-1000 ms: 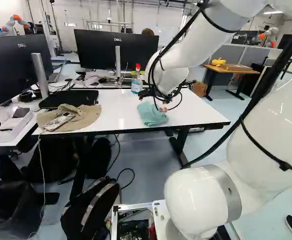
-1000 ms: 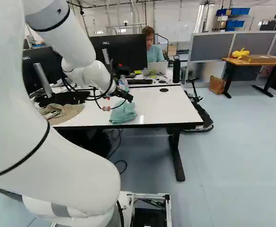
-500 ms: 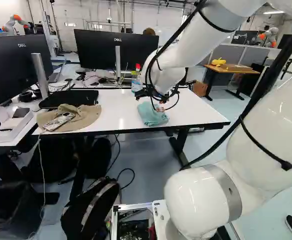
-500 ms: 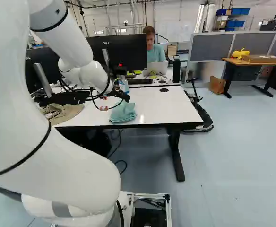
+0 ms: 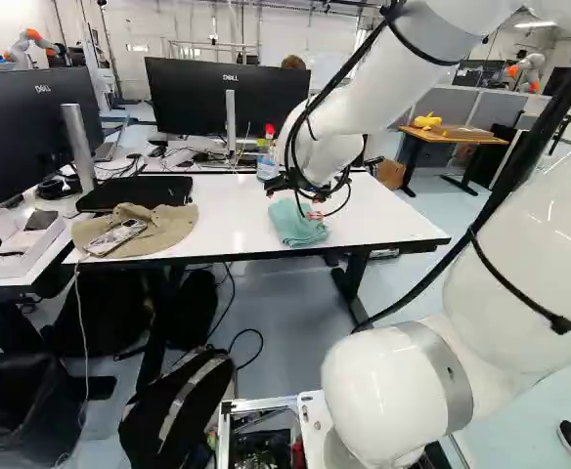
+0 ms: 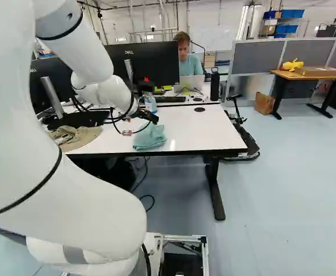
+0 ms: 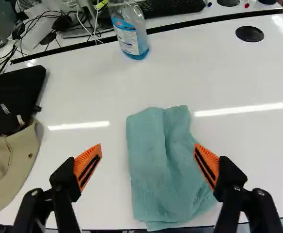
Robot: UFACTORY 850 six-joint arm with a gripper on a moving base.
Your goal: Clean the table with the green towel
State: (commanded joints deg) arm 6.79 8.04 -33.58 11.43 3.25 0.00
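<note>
In the right base view, left of the middle, the black gripper (image 6: 146,117) hangs over the white table (image 6: 194,132). The green towel (image 6: 149,138) lies on the table, just under it.

In the left base view, the towel is near the middle, below the gripper, and the hat (image 5: 158,233) is at the left.

In the wrist view, the gripper's (image 7: 148,145) two fingers are wide apart. The towel lies between them, closer to one; I can't tell if that one touches it. The bottle (image 7: 130,36) stands ahead, past the towel.
</note>
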